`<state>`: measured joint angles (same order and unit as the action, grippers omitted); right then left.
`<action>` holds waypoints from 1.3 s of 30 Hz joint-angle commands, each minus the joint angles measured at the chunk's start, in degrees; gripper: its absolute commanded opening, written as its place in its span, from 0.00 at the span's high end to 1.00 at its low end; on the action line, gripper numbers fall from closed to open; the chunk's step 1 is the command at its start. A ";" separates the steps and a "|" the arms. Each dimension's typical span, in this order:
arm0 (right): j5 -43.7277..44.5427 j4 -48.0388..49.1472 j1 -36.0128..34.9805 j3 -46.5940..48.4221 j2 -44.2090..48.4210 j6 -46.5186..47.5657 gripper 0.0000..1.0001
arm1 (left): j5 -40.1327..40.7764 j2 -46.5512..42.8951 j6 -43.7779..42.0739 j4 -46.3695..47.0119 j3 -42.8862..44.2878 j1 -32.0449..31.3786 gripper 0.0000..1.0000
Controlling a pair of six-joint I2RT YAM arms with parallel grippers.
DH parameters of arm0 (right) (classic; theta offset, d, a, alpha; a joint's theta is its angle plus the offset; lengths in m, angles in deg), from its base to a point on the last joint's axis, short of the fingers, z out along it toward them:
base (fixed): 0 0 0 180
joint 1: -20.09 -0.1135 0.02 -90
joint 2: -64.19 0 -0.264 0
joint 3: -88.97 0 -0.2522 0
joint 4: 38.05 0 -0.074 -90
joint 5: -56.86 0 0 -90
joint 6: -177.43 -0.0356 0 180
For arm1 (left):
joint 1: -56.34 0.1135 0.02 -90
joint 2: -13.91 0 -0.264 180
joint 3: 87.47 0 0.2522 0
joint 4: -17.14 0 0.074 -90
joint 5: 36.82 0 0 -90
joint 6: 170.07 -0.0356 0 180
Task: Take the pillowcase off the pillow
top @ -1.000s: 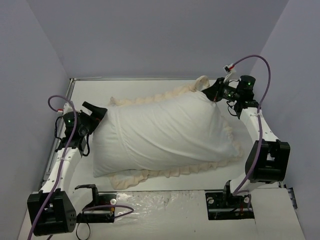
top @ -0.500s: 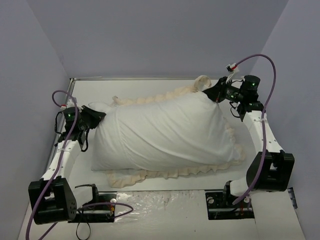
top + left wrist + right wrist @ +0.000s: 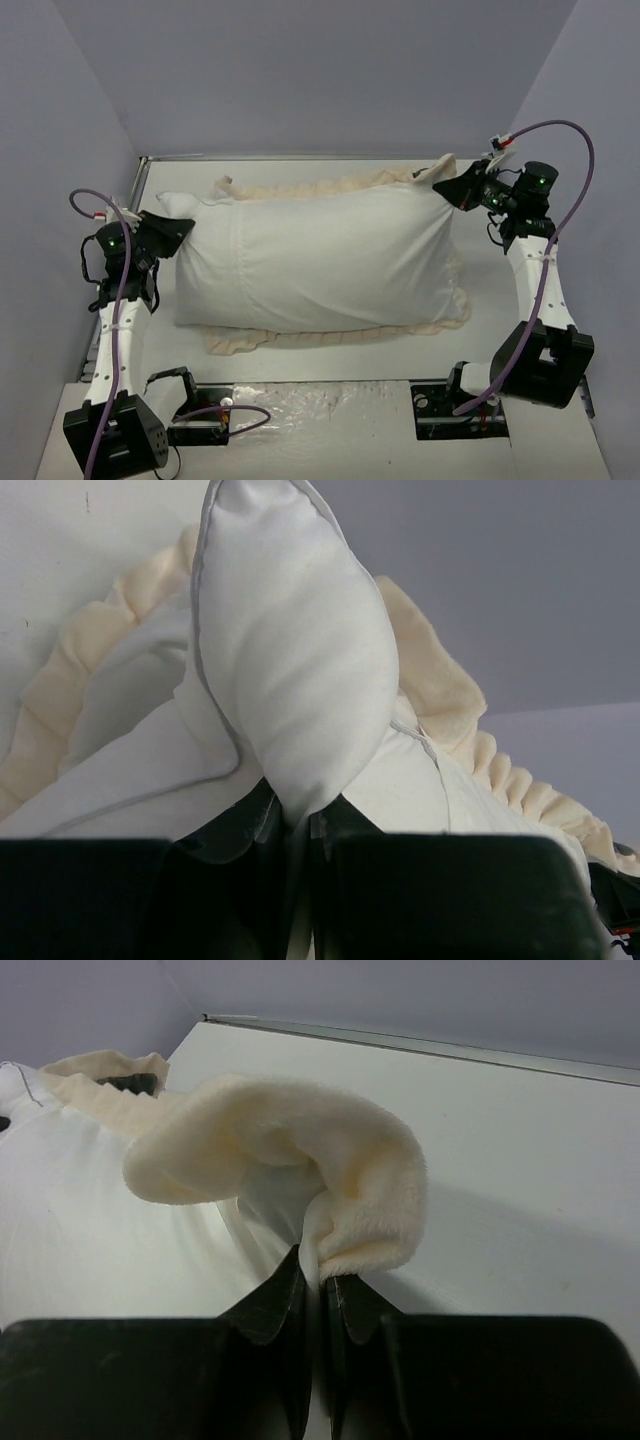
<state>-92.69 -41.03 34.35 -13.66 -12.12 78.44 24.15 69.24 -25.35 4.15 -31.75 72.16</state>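
Note:
The pillowcase (image 3: 350,255) lies across the table, white face up, with its cream frill (image 3: 330,337) showing along the near and far edges. The plain white pillow (image 3: 205,270) sticks out of its left end. My left gripper (image 3: 183,226) is shut on the pillow's plump far-left corner (image 3: 300,660), the fabric pinched between the jaws of the left gripper (image 3: 300,825). My right gripper (image 3: 452,186) is shut on the pillowcase's far-right corner, where the cream frill (image 3: 330,1180) folds over the right gripper (image 3: 318,1280). The fabric is stretched between both grippers.
The white table (image 3: 330,172) is ringed by grey walls, with a metal rail (image 3: 140,180) along its left and far edges. The arm bases (image 3: 460,400) and crinkled clear plastic (image 3: 320,405) sit at the near edge. Purple cables loop above both wrists.
My left gripper shut on the pillow's corner and pulled it left. The right gripper drew the pillowcase corner to the right. The bundle now lies straighter and stretched between them.

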 commanded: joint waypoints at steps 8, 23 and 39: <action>5.23 1.70 8.24 -5.34 4.33 7.22 1.00 | 3.55 -0.93 -0.05 3.27 0.41 2.64 0.98; 22.63 -3.49 16.85 -6.13 3.98 12.95 1.00 | 13.30 -0.58 -5.41 -8.33 7.51 5.72 0.98; 8.24 -14.53 12.57 2.20 -5.05 20.58 0.62 | 8.93 15.06 -4.09 -4.73 13.84 1.42 0.84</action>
<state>-81.63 -53.07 47.80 -17.81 -14.16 90.92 27.91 81.94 -28.06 -5.31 -23.08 73.21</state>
